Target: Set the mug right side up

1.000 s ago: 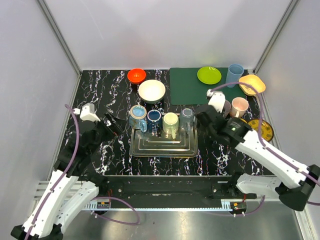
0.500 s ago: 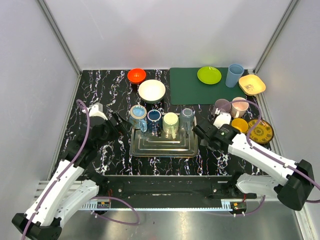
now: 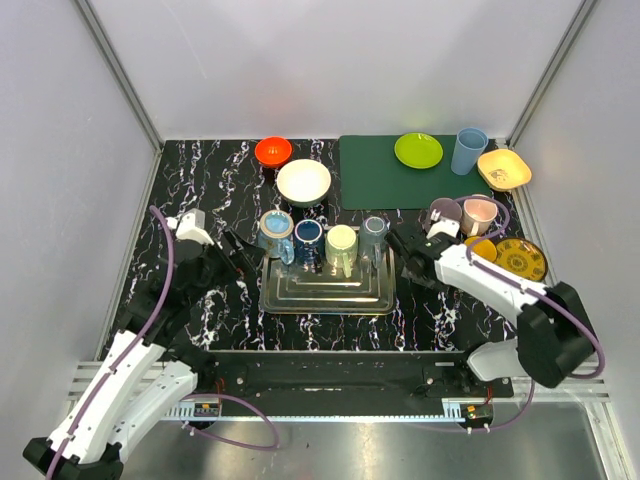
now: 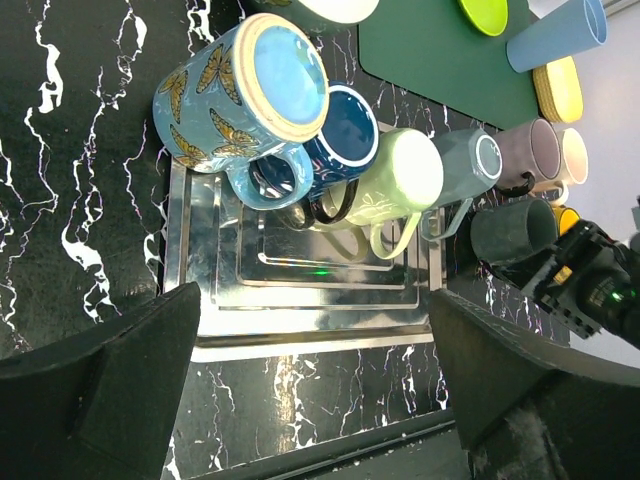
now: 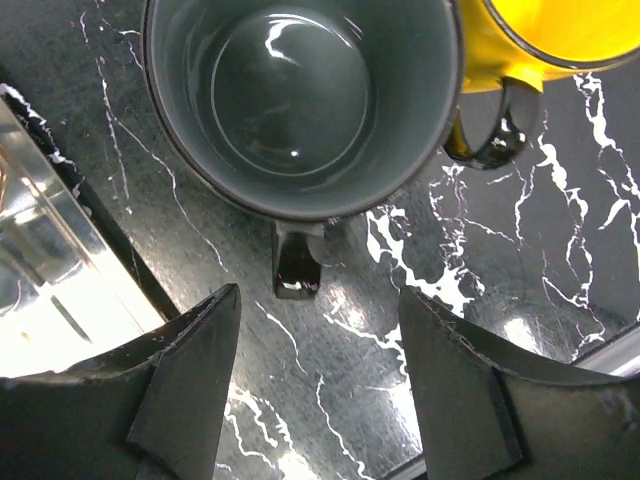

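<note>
Right gripper (image 5: 318, 325): I read its fingers (image 5: 185, 390) as spread wide, gripping nothing. Just ahead of the fingertips stands the dark grey ceramic mug (image 5: 300, 100), mouth facing the wrist camera, base on the black white-veined marble tabletop (image 5: 520, 230), its black handle pointing back toward the gripper. A yellow mug with a black handle (image 5: 540, 30) sits directly beside the grey mug; I cannot tell whether they touch. The corner of the metal stepped tray (image 5: 40, 250) lies close on the other side. Left gripper (image 4: 315, 300): its fingers (image 4: 110, 370) are likewise parted and empty, held high to the left of the tray. On the tray, four mugs stand upside down in a row: a blue butterfly-print mug (image 4: 220, 95), a navy mug (image 4: 345, 140), a pale green mug (image 4: 400, 180) and a grey-blue mug (image 4: 465, 165).
</note>
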Robot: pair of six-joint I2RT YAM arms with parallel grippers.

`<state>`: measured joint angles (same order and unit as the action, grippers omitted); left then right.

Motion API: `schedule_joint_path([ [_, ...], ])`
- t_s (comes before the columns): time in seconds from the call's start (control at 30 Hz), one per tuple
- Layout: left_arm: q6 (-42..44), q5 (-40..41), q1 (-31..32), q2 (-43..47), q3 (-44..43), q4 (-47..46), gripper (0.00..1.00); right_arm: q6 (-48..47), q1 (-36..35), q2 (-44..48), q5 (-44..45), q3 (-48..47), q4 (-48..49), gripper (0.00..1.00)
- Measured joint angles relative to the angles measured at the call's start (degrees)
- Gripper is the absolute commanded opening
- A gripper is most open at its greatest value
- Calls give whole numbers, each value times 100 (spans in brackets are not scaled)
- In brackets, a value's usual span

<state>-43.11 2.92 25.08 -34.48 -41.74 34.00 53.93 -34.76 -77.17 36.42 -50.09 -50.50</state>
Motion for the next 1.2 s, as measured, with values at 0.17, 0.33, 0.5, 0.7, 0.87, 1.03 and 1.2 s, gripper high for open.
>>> schedule_joint_path([
  [0.17,26,-20,0,35,26,-63,99,-227,238,-417,-52,-24,356,66],
  [0.33,59,-20,0,94,109,-79,99,-407,404,-452,-68,-46,579,62],
  [0.5,66,-22,0,94,162,-122,99,-605,538,-542,-92,-127,732,52],
  [0.7,66,-37,0,94,247,-120,99,-778,667,-586,-153,-131,804,28],
  [0.87,66,-85,0,72,291,-122,99,-876,708,-590,-177,-129,894,0],
  [1.03,66,-105,0,61,293,-160,98,-986,726,-549,-234,-116,957,0],
  [1.2,66,-146,0,63,315,-264,98,-1211,667,92,-699,-46,881,0],
])
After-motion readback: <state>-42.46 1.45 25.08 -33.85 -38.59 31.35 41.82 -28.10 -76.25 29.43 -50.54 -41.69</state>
